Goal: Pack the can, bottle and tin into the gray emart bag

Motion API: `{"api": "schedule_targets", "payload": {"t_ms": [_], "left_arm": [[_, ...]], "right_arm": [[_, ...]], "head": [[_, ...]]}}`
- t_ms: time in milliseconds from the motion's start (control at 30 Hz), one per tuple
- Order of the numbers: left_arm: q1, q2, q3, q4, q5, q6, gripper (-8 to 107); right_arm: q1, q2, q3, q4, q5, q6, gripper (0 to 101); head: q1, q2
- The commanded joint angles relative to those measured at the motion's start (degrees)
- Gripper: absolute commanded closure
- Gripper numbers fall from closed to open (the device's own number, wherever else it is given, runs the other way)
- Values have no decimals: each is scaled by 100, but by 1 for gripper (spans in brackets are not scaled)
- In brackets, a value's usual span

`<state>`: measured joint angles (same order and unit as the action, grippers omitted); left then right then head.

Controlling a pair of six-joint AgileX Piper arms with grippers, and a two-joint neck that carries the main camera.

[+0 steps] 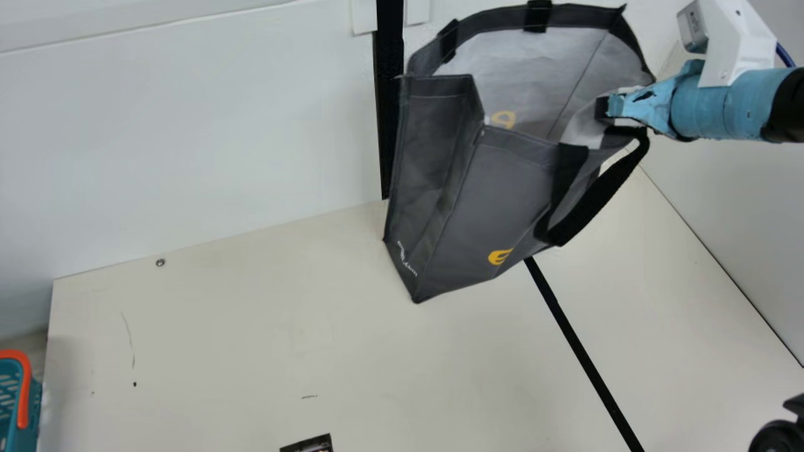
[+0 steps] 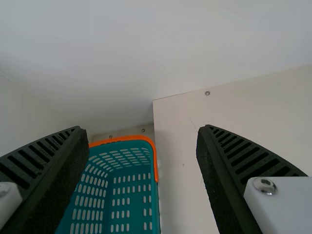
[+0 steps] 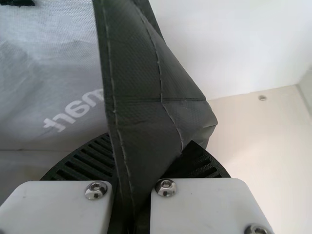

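Steadying the open bag looks like the step in hand, with loading to follow.
At the main view's lower left is a teal basket [image 1: 14, 402]; in the left wrist view the left tool [image 2: 142, 128] is spread wide with nothing in it, probably due to fetch an item. A dark, cut-off item [image 1: 309, 444] lies on the counter [image 1: 207, 351] at bottom centre. The gray emart bag [image 1: 502, 194] leans, mouth open, from the centre to the upper right, where the right tool [image 3: 148, 140] pinches its rim and should keep that grip.
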<state>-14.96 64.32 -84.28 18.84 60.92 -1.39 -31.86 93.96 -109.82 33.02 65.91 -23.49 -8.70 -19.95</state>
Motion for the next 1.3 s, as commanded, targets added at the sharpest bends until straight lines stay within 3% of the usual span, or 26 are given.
{"api": "schedule_targets", "payload": {"t_ms": [0,333,1067,1267], "left_arm": [[0,0,0,0,0,0,9],[0,0,0,0,0,0,9],[0,0,0,0,0,0,9],[0,0,0,0,0,0,9]], "right_arm": [[-97,43,-52,-57,-42,20,101],[-646,410,-544,-221,-102,118,101],[-1786,1473,-2223,-475,191,365,101],[-1924,1681,-2611,-492,368,482,81]], "head": [[-130,-5],[-130,-5],[-130,-5],[-130,-5]]}}
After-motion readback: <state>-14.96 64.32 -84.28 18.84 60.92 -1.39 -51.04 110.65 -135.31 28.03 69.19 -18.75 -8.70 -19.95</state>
